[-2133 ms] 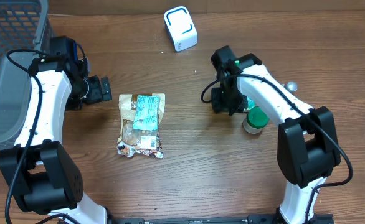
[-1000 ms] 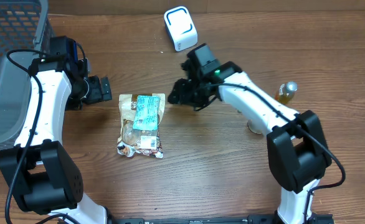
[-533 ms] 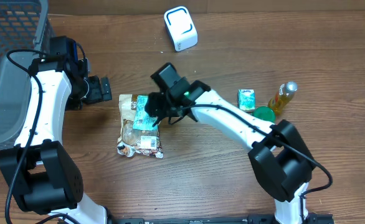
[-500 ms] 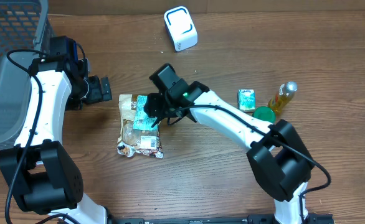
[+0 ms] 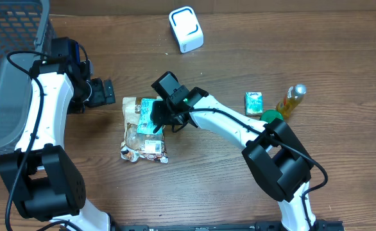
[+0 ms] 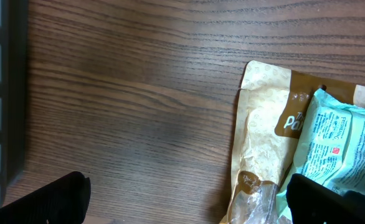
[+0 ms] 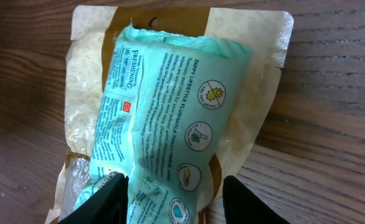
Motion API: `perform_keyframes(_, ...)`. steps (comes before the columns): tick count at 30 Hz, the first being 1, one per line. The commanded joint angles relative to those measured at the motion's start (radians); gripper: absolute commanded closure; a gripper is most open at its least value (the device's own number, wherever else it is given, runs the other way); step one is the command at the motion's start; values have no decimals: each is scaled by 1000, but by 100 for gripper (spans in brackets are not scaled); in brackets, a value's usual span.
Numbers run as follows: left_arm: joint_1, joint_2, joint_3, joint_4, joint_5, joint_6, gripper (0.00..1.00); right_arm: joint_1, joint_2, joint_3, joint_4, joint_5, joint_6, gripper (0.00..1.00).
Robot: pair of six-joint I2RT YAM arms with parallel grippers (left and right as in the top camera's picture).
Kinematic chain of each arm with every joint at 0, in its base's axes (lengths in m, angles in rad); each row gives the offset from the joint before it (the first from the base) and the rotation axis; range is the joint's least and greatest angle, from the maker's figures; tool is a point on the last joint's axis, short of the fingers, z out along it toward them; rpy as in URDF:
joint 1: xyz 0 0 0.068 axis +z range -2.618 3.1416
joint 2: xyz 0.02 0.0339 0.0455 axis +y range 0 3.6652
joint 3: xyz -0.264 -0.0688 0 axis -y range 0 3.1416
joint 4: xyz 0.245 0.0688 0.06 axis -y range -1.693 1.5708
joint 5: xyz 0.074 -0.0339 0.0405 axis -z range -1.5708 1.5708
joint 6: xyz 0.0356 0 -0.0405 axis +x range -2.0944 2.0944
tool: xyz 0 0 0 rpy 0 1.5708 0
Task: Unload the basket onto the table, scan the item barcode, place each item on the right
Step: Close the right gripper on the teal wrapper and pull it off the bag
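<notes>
Dark, streaky wood grain covers the bench (image 5: 342, 192), which carries a handful of groceries. At far left sits a grey mesh basket (image 5: 8, 70) of rigid plastic.

Next comes the left arm (image 5: 47, 109). The left jaws are spread to their widest and hold nothing, parked just beside the left edge of a tan snack pouch (image 5: 144, 144) (crinkly film, partly clear).

On the pouch's far half lies the item to scan, a mint-green wipes pack (image 5: 151, 115). It is soft and pillowy, in a glossy wrapper printed with text and round icons. Its long axis runs away from the robot and back towards it, slightly tilted.

The right jaws hang directly over the pack, about half open and gripping nothing. One finger (image 7: 101, 199) stands at each long side, so closing would pinch across the short width. The right arm (image 5: 226, 125) is clearly the nearer one. No barcode shows on the upturned face, so I judge it to be underneath.

Further back, a white rounded box (image 5: 186, 29) (likely the scanner) stands well apart. At far right cluster a small green carton (image 5: 254, 102), a green-lidded container (image 5: 273, 117) and a slim bottle of yellow liquid (image 5: 290, 99).
</notes>
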Motion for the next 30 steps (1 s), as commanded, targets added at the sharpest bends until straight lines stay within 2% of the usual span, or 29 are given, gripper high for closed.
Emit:
perform_keyframes(1, 3, 14, 21, 1, 8, 7, 0, 6, 37, -5, 4, 9, 29, 54)
perform_keyframes(2, 3, 14, 21, 1, 8, 7, 0, 6, 43, -5, 4, 1, 28, 55)
perform_keyframes(3, 3, 14, 21, 1, 8, 7, 1, 8, 48, -5, 4, -2, 28, 61)
perform_keyframes(5, 3, 14, 21, 1, 8, 7, 0, 8, 48, -5, 4, -2, 27, 83)
perform_keyframes(7, 3, 14, 21, 1, 8, 7, 0, 8, 45, -1, 4, -3, 26, 94)
perform_keyframes(8, 3, 14, 21, 1, 8, 8, 0, 5, 40, 2, 4, -11, 19, 96)
perform_keyframes(14, 3, 14, 21, 1, 8, 7, 0, -40, -37, 6, -8, -56, -12, 96)
perform_keyframes(18, 3, 14, 21, 1, 8, 7, 0, -64, -91, 6, -31, -74, -95, 96)
perform_keyframes(24, 3, 14, 21, 1, 8, 7, 0, -101, -128, 6, -126, -74, -161, 96)
perform_keyframes(30, 3, 14, 21, 1, 8, 8, 0, -156, -128, 5, -277, -47, -169, 96)
